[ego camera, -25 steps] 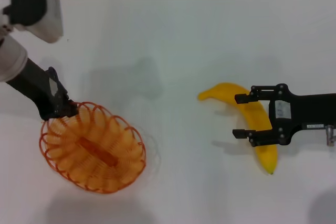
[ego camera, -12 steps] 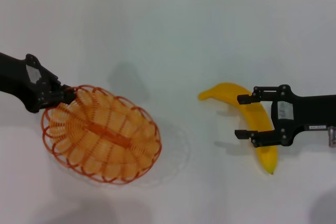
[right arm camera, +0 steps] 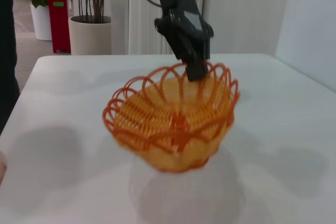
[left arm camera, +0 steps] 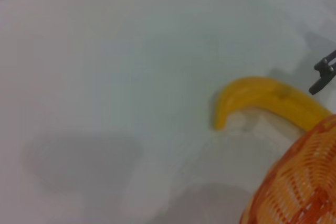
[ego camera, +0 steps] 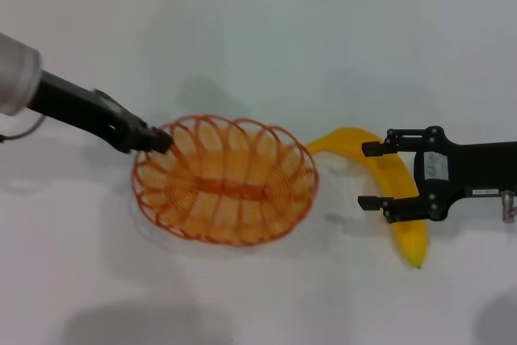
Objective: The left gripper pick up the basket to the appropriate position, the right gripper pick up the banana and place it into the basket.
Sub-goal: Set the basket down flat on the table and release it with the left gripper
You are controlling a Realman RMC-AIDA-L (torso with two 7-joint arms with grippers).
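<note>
Below our right gripper's [ego camera: 373,177] wide-spread fingers lies the banana [ego camera: 388,191], flat on the white table [ego camera: 266,46]; both tips hover above its mid-section, not closed on it, nothing lifted yet. Our left gripper [ego camera: 161,141] is clamped on the near-arm rim of the basket [ego camera: 226,179], and the right wrist view shows the basket hanging clear of the table, tilted, shadow underneath. Basket's far rim sits just beside the banana's stem end, right ahead of the right fingertips. Risks as we judge them: the basket is held by one thin wire loop at its edge, so it could swing or slip out of the pinch if the left arm moves fast or stops hard; set down this close, its rim could bump the banana's tip and nudge it out from under the right jaws, spoiling the grasp; a curved, smooth banana may also roll or pivot when the right fingers close off-centre. Versus half a second ago: basket has travelled across the table toward the banana and turned, left arm reaching further in; a second ago it was further still. Right gripper and banana unchanged, same open hover above it.
</note>
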